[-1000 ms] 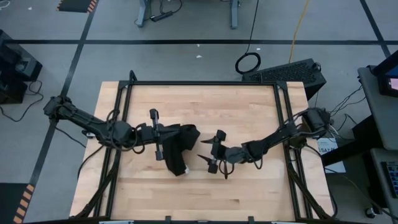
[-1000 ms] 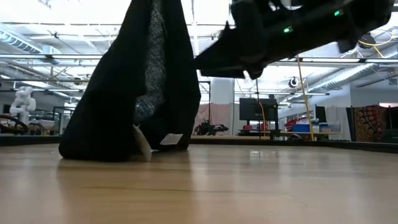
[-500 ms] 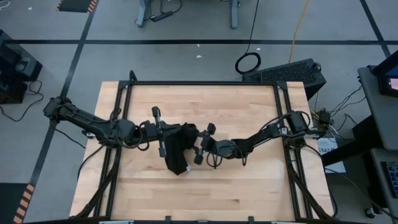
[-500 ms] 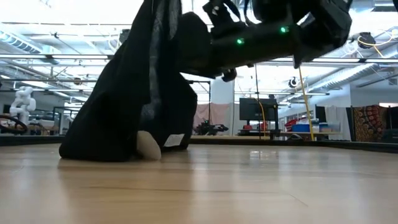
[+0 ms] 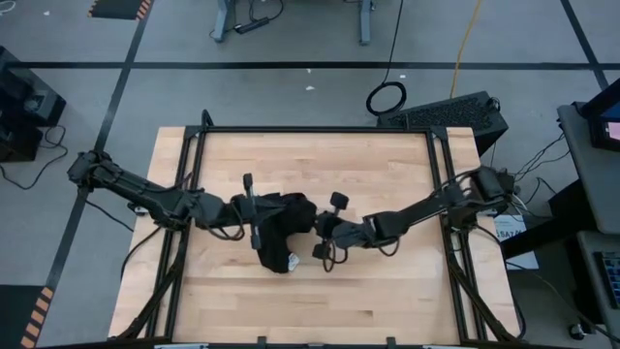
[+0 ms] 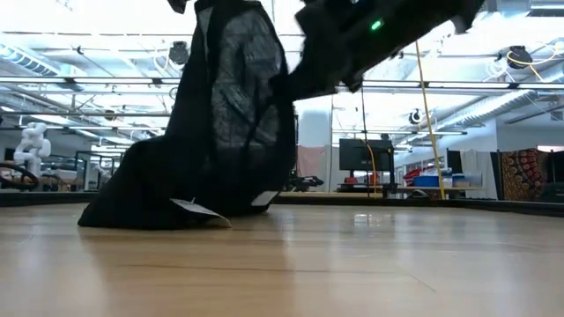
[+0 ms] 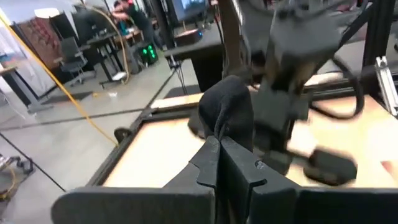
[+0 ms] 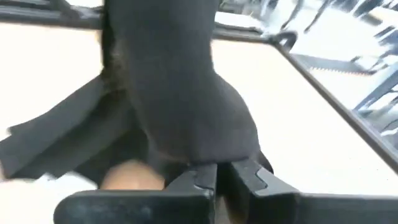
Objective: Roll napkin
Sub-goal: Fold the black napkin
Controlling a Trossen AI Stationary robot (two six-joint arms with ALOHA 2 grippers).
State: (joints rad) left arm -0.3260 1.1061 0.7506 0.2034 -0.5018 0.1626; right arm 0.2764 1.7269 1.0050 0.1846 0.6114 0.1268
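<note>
The black napkin [image 5: 282, 229] hangs bunched between my two grippers over the middle of the wooden table. Its lower end [image 6: 141, 214] lies on the tabletop, with the white tag [image 6: 199, 209] beside it. My left gripper [image 5: 258, 219] comes from the table's left and is shut on the cloth's upper part. My right gripper [image 5: 312, 231] comes from the right and is shut on the cloth's other side. In the low view the napkin [image 6: 231, 106] rises out of the top of the picture, so my left hold is hidden there. My left gripper pinches a bunched fold of the napkin's upper part [image 7: 224, 124] between its two fingers, coming nearly level from the table's left. The cloth bulges above the fingertips. How many layers it holds, I cannot tell. My right gripper pinches a rounded bunch of the napkin's upper part [image 8: 199, 149] between its two fingers, from the table's right, slanting a little downward. The cloth hangs below both holds, its lower end resting on the table.
The wooden tabletop [image 5: 387, 301] is bare toward its near edge and right side. A black frame [image 5: 320, 129] runs along the table's far edge and down both sides. Cables and a dark box [image 5: 455, 109] lie on the floor beyond the far right corner.
My right gripper has shut on the napkin's upper part. My left gripper has tipped more level, still shut on the cloth. The napkin's upper part is bunched between the two; its lower end has stayed on the table.
</note>
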